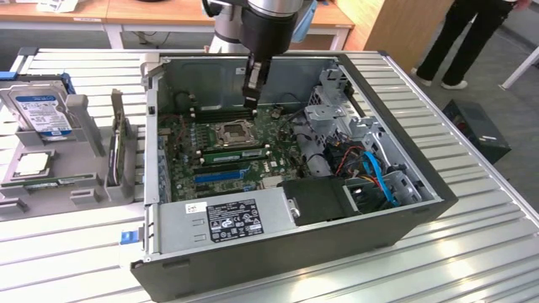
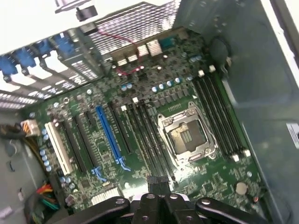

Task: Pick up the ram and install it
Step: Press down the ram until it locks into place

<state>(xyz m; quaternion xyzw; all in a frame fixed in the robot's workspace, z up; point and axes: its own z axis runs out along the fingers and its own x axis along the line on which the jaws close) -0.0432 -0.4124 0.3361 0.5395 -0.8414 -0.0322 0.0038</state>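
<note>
In the exterior view a long, narrow green stick, the ram (image 1: 231, 153), stands in a motherboard slot just beside the CPU socket (image 1: 233, 132), inside the open computer case (image 1: 278, 252). My gripper (image 1: 251, 104) hangs over the memory slots on the socket's other side, near the case's back wall, shut with nothing between its fingers. In the wrist view the closed black fingertips of the gripper (image 2: 159, 181) sit above the board near the dark memory slots (image 2: 147, 135) and the CPU socket (image 2: 187, 135). There I cannot tell whether a stick sits in those slots.
A grey tray (image 1: 84, 189) at the exterior view's left holds a hard drive (image 1: 38, 110), an upright green card (image 1: 118, 145) and a chip (image 1: 32, 164). The power supply (image 1: 227, 221), drive cage (image 1: 337, 120) and blue cables (image 1: 375, 173) crowd the case. A person's legs (image 1: 459, 38) stand behind the table.
</note>
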